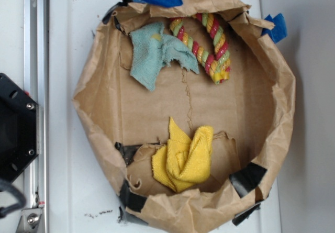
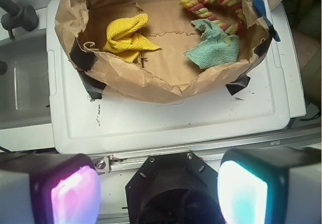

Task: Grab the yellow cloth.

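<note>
The hand point(image 2: 158, 191) hangs well back from the paper basin point(image 2: 126, 78), over the metal rail at the worktop's point(image 2: 176, 123) edge, looking down and forward toward the basin. Its two fingers stand wide apart with nothing between them: one pad point(image 2: 74, 196) glows pink, the other pad point(image 2: 241, 191) glows teal. Below the gap sits the arm's black base point(image 2: 171, 183), which the exterior view shows at the left edge of the worktop, apart from the basin.

The basin is one crumpled brown-paper ring, patched with black and blue tape, resting on the white worktop. Inside it lie three soft things. One yellow cloth point(image 1: 184, 157) is bunched in folds against the basin's near wall in the exterior view, on a torn flap of paper. One teal cloth point(image 1: 154, 55) lies rumpled near the opposite wall, well apart from the yellow one. One twisted rope point(image 1: 207, 44) of red, yellow and green strands curves just beside the teal cloth, touching its edge.
</note>
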Robot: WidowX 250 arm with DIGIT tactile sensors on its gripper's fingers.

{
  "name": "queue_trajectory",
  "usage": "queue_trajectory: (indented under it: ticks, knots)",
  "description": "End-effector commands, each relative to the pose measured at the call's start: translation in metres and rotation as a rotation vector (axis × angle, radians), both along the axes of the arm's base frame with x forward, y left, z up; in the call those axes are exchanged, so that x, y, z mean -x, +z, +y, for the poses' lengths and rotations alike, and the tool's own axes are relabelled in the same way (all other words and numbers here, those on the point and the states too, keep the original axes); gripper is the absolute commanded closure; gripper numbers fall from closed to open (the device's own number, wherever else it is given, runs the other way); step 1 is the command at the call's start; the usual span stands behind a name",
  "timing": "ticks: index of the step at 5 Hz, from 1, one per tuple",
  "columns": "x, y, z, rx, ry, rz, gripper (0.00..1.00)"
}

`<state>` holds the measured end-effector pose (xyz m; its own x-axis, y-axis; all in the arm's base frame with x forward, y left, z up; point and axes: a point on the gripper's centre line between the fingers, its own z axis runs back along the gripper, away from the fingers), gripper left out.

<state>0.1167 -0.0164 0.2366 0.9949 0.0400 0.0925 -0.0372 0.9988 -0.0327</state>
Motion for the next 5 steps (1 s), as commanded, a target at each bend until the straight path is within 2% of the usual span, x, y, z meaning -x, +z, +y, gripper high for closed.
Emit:
queue_trajectory:
  ticks: [1, 2, 3, 4, 5]
  knots:
    - [0.0, 0.0, 0.0, 0.0, 0.0, 0.0, 0.0]
    - [-0.048, -0.007, 0.006, 0.038, 0.016, -0.049, 0.0]
    - [-0.087, -0.013, 0.012, -0.045, 0.096, -0.126, 0.0]
    - [-0.11, -0.039, 0.006, 0.055, -0.047, -0.132, 0.0]
    - [-0.114, -0.069, -0.002, 0.09, -0.195, -0.152, 0.0]
